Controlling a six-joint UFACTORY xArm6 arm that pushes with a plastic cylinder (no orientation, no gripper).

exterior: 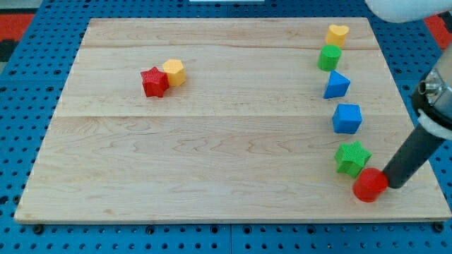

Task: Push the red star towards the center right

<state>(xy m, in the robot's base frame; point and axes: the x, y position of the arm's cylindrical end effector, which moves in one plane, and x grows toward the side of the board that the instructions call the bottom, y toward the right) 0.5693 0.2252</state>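
Dark rod ends in my tip, touching the red round block on its right; no claw, so no open or closed state; the green star sits just above that block; the red star lies far up-left, touching a yellow hexagon block.

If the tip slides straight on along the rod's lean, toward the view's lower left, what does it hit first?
Probably the red round block: my tip sits right at its right side, seemingly touching. The green star lies just above that line.
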